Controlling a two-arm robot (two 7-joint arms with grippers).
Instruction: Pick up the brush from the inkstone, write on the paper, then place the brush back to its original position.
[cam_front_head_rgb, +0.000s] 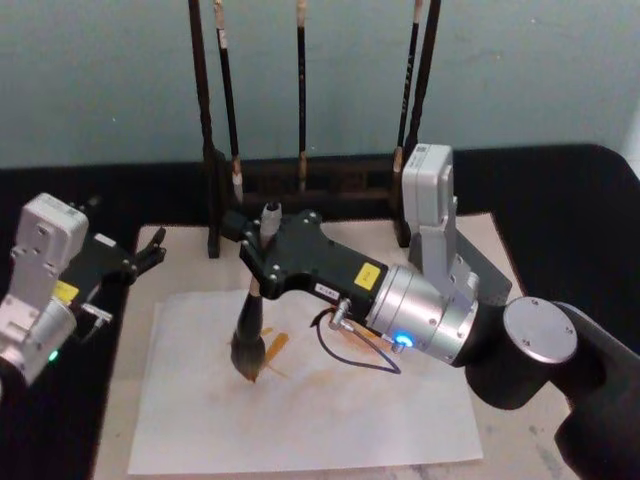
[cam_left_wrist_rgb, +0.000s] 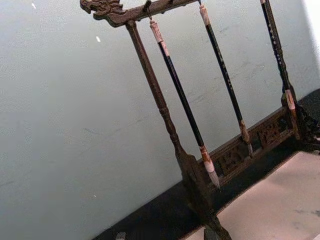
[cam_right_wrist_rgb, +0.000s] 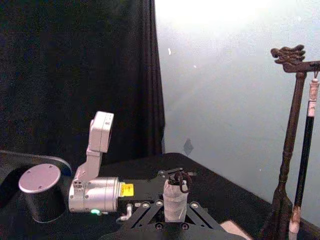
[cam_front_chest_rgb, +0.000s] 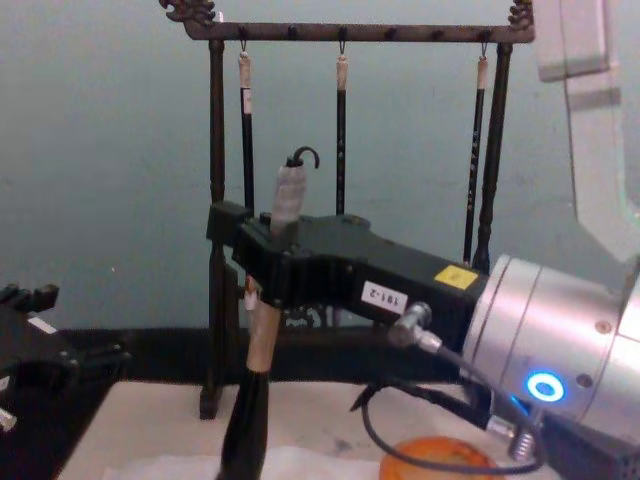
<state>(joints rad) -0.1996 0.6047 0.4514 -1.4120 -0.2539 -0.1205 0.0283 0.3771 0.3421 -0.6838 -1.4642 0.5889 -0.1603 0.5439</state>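
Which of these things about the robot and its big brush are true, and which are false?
1. The right gripper holds the brush upright. True.
2. The brush's tuft is lifted high above the paper. False: the tuft rests on the paper.
3. Three thin brushes hang from the rack. True.
4. The paper is blank. False: orange strokes lie beside the tuft.
5. The left gripper is over the middle of the paper. False: it is parked off to the left, by the mat's corner.
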